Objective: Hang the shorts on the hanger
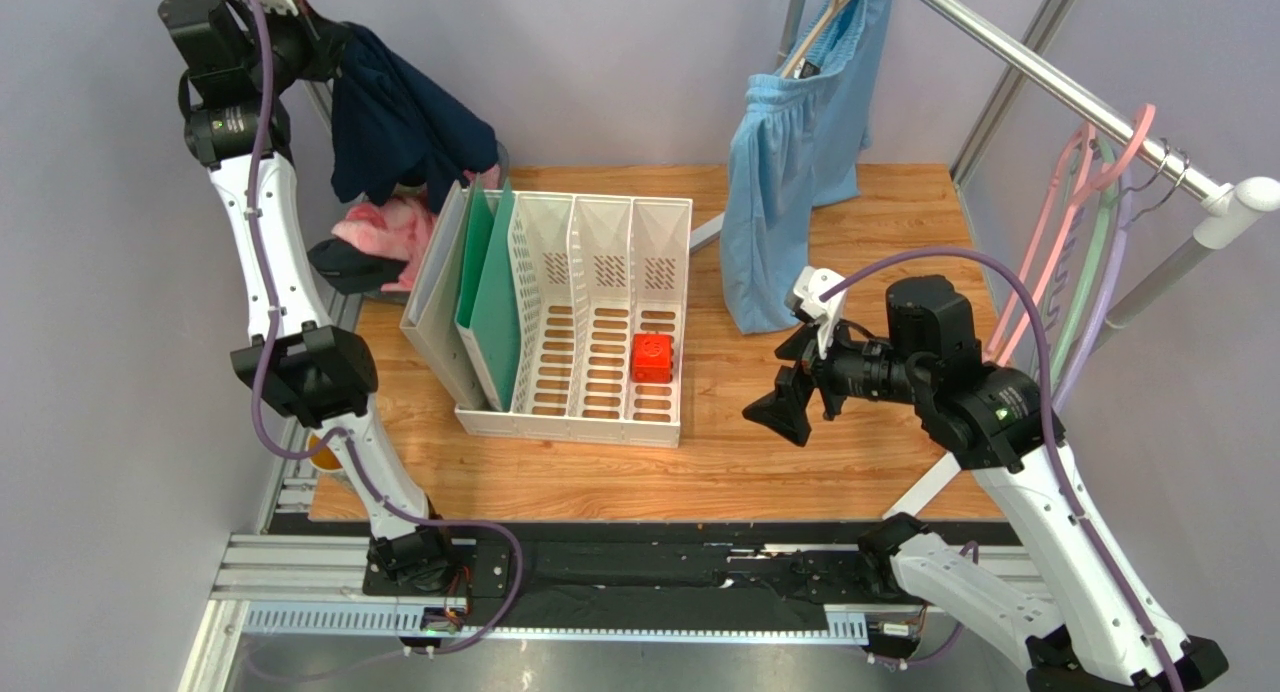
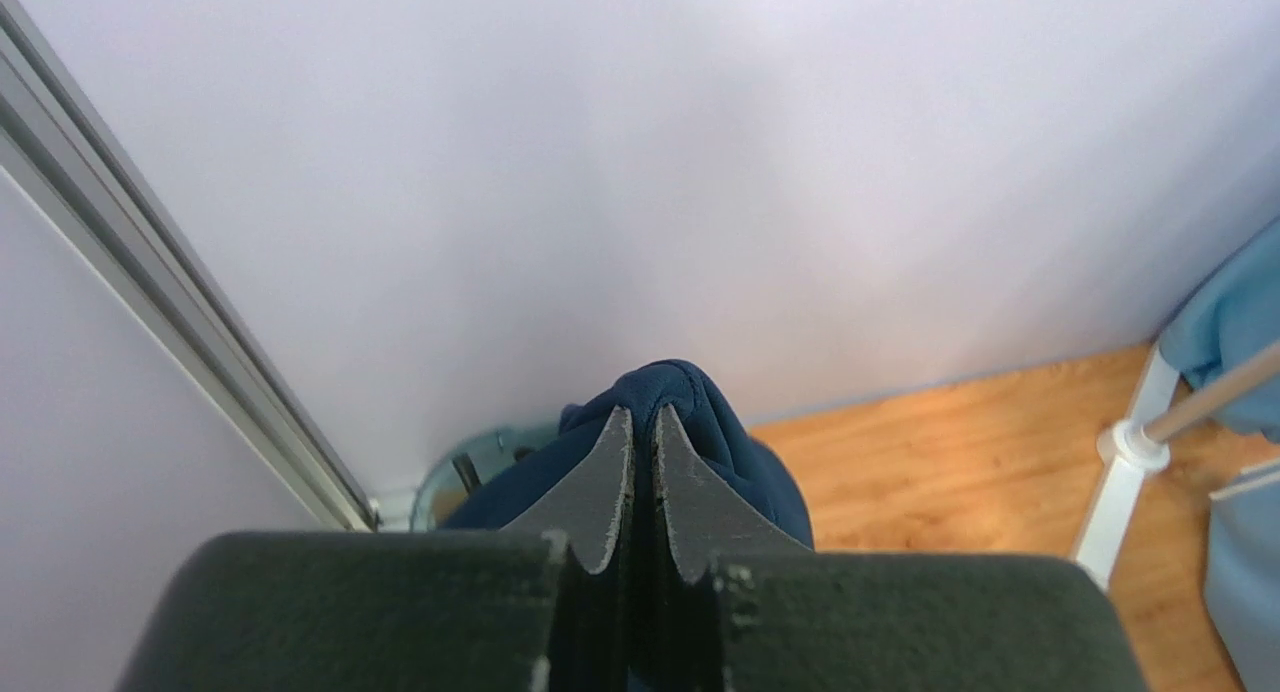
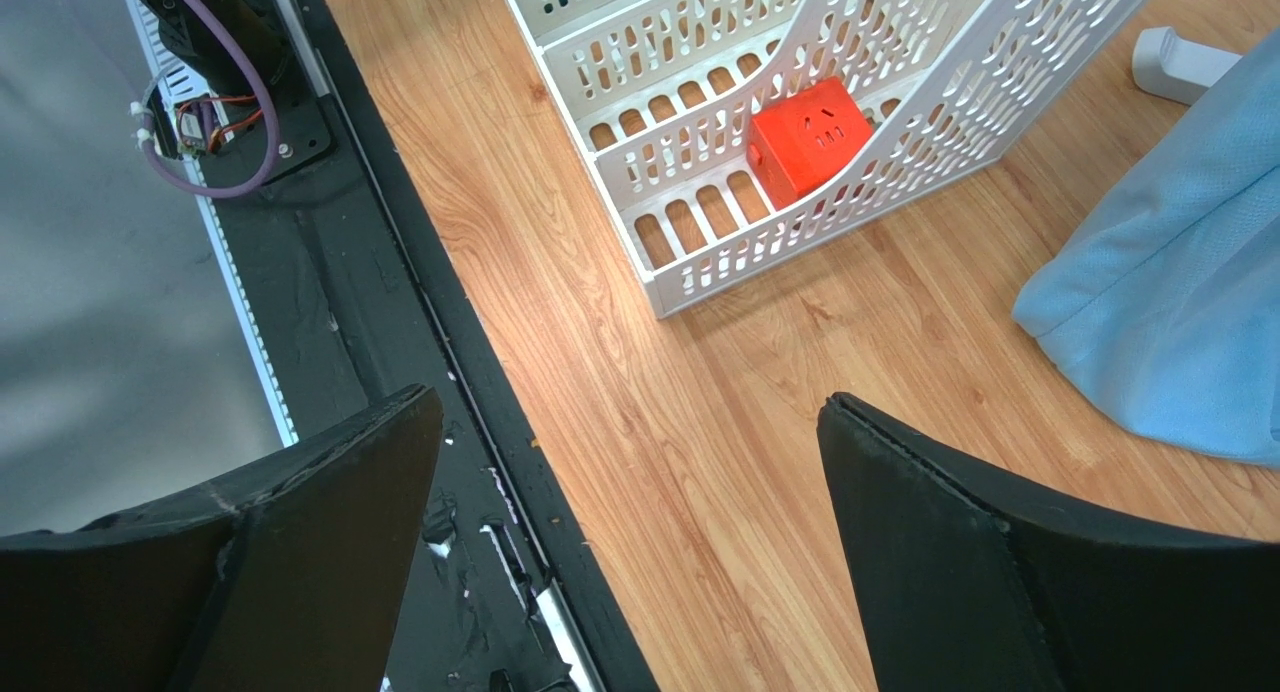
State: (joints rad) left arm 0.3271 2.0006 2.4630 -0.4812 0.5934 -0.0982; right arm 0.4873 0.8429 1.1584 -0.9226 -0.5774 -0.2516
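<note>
Shorts (image 1: pixel 406 122): dark navy, lifted off the table at far left and draping above the pink cloth (image 1: pixel 383 230), likely so the fabric falls free.
Left gripper (image 2: pixel 639 425): pinched together on a fold; cloth bulges just past its tips.
Hanger (image 1: pixel 1037 257): pink, hooked on the rail (image 1: pixel 1052 77) at far right, well apart from the shorts.
Right gripper (image 3: pixel 631 422): spread wide and holding nothing over the table, probably free to fetch the hanger.
</note>
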